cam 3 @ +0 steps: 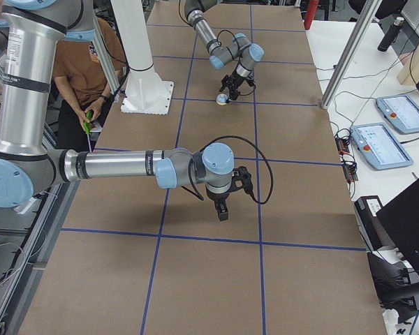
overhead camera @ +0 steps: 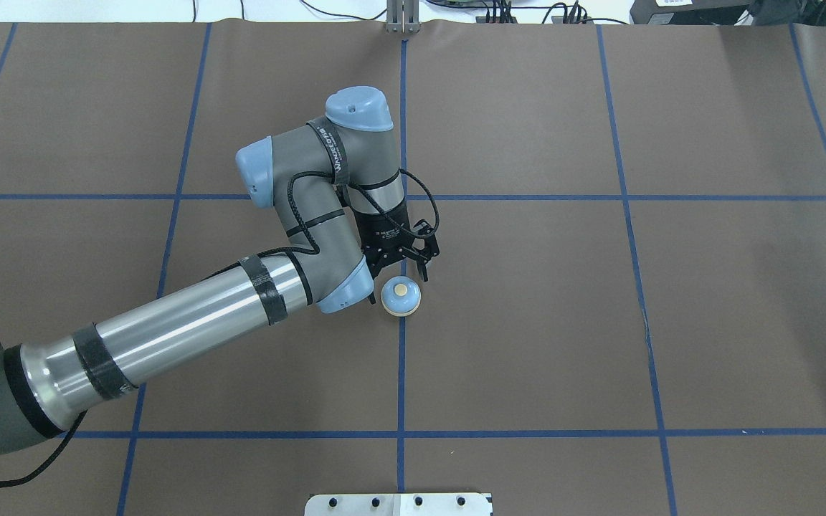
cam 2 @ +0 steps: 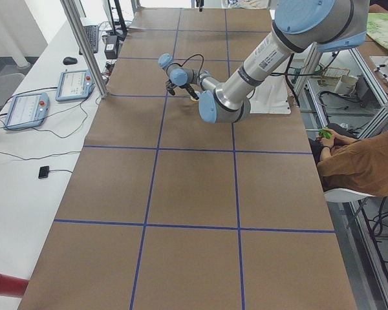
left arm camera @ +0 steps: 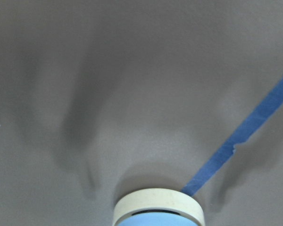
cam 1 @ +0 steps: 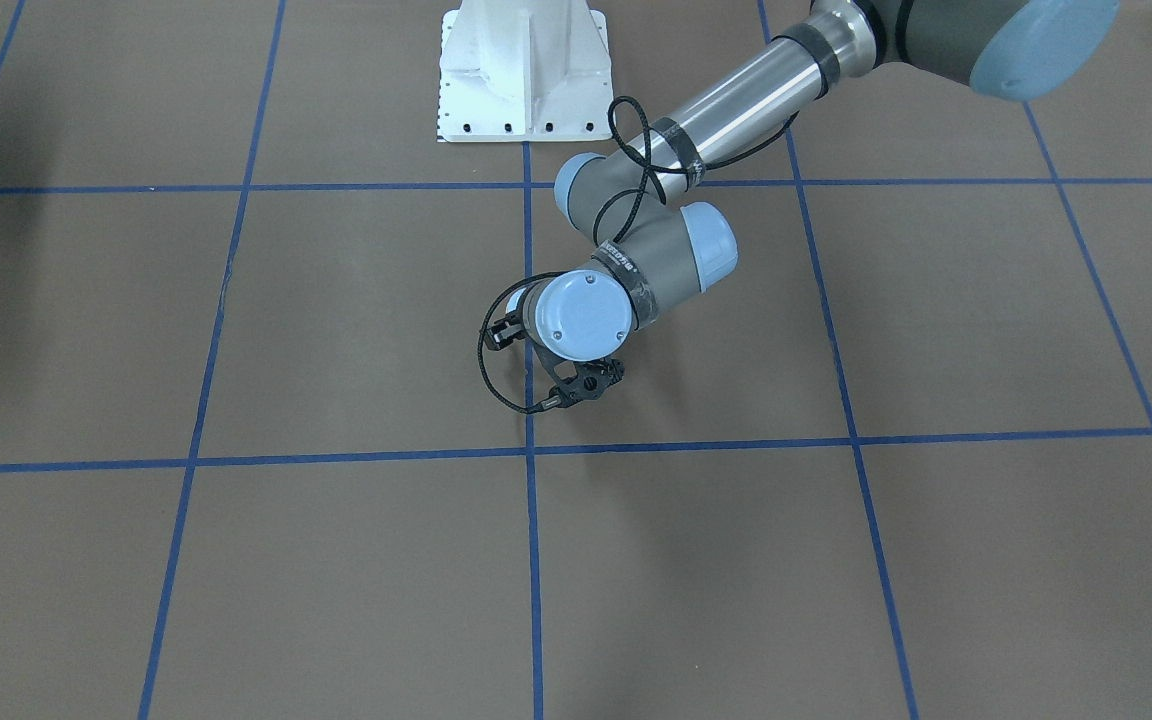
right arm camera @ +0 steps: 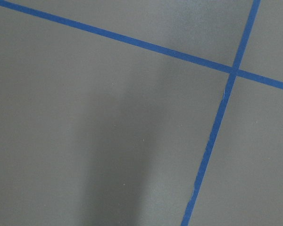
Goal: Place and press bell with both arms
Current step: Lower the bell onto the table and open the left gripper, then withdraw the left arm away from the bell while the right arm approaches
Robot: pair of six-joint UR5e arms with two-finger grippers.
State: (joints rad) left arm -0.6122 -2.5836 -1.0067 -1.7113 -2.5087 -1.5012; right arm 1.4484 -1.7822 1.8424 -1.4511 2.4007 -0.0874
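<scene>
There is one bell and there are two arms, each ending in one black gripper. The bell is small and round: a smooth light blue dome, a cream button on top and a cream ring at its base. It stands upright on the bench, on a line of blue tape near the middle.

The left arm is a shiny silver tube with dull grey joints, rounded light blue caps and a looped black cable. The left gripper points down just beside the bell, on its far side in the overhead view; its jaws stand apart and hold nothing. Its wrist camera catches only the bell's cream ring and a sliver of blue at the bottom edge.

The right arm, of the same make, reaches out well apart from the bell. The right gripper hangs over bare bench, and its jaws are apart.

The bench is covered by a flat, matte brown sheet, ruled into large squares by the tape. One white bolted pedestal stands at its edge.
</scene>
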